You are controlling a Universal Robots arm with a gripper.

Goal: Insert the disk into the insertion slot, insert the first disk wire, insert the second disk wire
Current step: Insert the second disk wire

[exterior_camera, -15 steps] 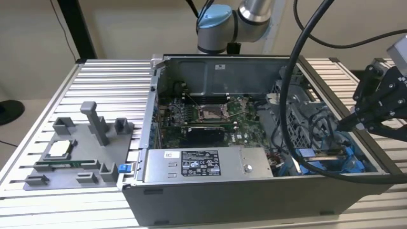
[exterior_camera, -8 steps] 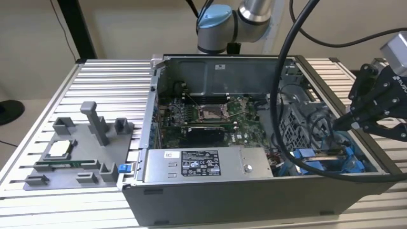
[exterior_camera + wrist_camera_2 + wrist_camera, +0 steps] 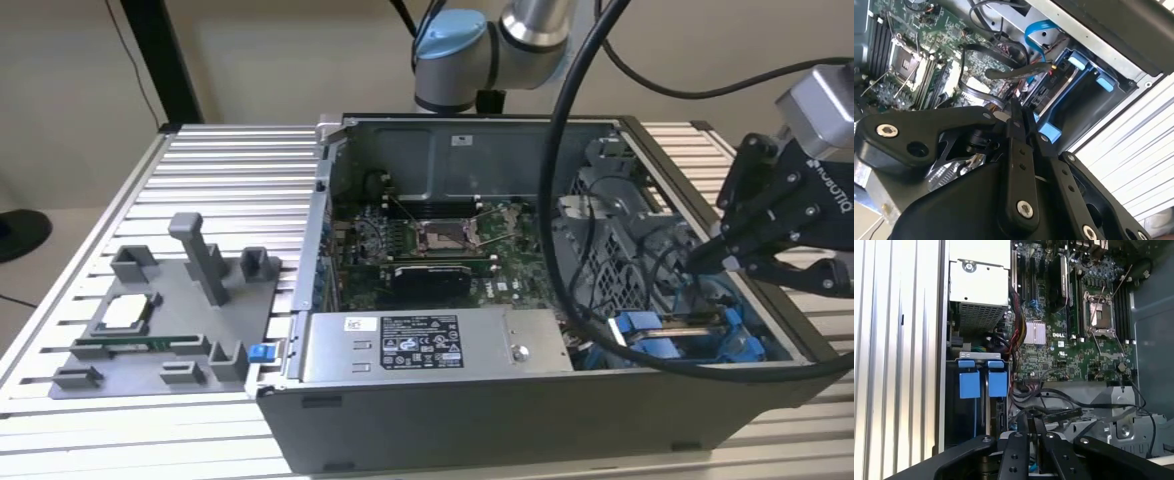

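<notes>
Gripper (image 3: 717,262): hovering over insertion slot (image 3: 747,345); fingers (image 3: 1015,135) pressing together, nothing visibly between them; disk (image 3: 1054,97) sitting in slot.

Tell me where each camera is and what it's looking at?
Exterior view: off the arm, above one side of the table, looking down into the open computer case; the arm and its end effector show at the exterior view's right.
First wrist view: rides on the arm, looking past the end effector at the circuit board and blue tabs.
Second wrist view: rides on the arm, looking past the end effector at the blue-railed bay.
Both wrist views share the processor socket.
</notes>
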